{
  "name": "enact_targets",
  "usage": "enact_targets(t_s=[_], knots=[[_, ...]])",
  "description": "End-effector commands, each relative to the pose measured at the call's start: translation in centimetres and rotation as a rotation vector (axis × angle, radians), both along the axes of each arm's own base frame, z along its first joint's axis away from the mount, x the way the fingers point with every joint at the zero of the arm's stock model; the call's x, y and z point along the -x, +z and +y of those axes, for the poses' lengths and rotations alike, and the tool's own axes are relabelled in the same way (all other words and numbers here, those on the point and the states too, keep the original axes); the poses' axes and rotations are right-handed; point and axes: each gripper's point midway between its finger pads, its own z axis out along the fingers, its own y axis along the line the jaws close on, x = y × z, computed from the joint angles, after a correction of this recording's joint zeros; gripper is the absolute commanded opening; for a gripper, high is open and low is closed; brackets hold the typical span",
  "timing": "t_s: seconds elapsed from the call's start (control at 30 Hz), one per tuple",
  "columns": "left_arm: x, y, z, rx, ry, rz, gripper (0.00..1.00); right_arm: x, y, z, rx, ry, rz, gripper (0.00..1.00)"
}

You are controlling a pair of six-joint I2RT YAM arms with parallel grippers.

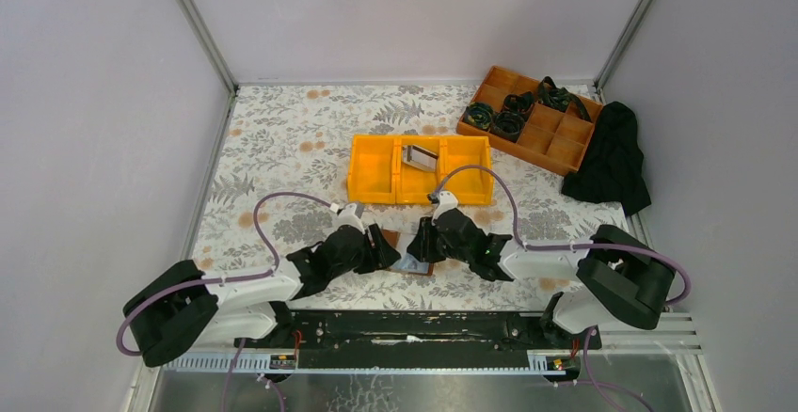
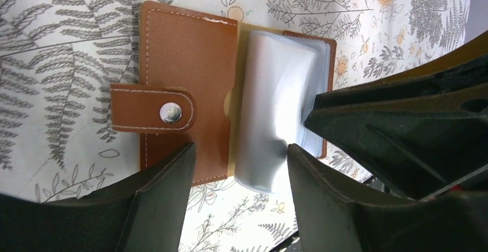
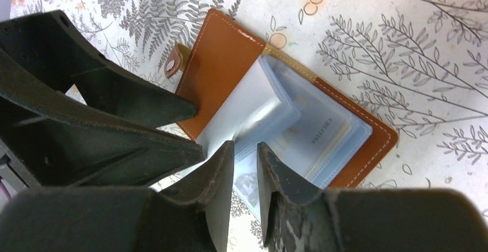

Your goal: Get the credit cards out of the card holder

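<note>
The brown leather card holder (image 1: 411, 263) lies open on the floral cloth between my two grippers. In the left wrist view its cover (image 2: 184, 62) and snap strap show, with a clear sleeve (image 2: 276, 91) standing up. My left gripper (image 2: 239, 171) is open wide around that sleeve's lower edge. My right gripper (image 3: 246, 154) hangs over the sleeves (image 3: 247, 105) with its jaws a narrow gap apart. A printed card (image 3: 248, 184) shows through the gap, still inside a clear sleeve of the holder. A pale card (image 3: 322, 142) sits in a sleeve. One silvery card (image 1: 419, 156) lies in the yellow bin.
The yellow three-part bin (image 1: 372, 179) stands behind the holder. A wooden divided tray (image 1: 565, 139) with dark coiled straps is at the back right, and a black cloth (image 1: 612, 158) lies beside it. The two grippers nearly touch over the holder.
</note>
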Motion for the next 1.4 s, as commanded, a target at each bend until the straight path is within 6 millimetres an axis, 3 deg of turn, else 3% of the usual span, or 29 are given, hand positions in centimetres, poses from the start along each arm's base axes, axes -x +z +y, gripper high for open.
enact_targets(t_s=[0.0, 0.3, 0.53, 0.77, 1.0, 1.1, 1.37], knots=[[1.8, -2.3, 2.9, -0.116, 0.001, 0.065, 0.67, -1.2, 2.7, 2.5, -0.071, 0.029, -0.059, 0.29], [1.2, 1.4, 3.7, -0.096, 0.034, -0.007, 0.67, -2.1, 3.7, 4.5, -0.091, 0.058, -0.076, 0.32], [1.4, 1.2, 4.0, -0.118, 0.035, 0.002, 0.67, -2.1, 3.6, 6.4, -0.128, 0.102, -0.052, 0.32], [1.2, 2.9, 4.1, -0.090, 0.036, -0.032, 0.67, -1.8, 4.3, 8.3, -0.171, 0.162, -0.044, 0.32], [1.4, 3.4, 4.4, -0.076, 0.043, -0.040, 0.67, -0.7, 5.5, 10.4, -0.198, 0.226, -0.061, 0.32], [1.5, 3.9, 4.2, -0.059, 0.031, -0.051, 0.67, -0.3, 4.5, 11.2, -0.185, 0.245, -0.043, 0.33], [1.7, 4.2, 4.2, -0.073, 0.010, -0.049, 0.66, 0.8, 4.4, 13.2, -0.209, 0.293, -0.026, 0.33]])
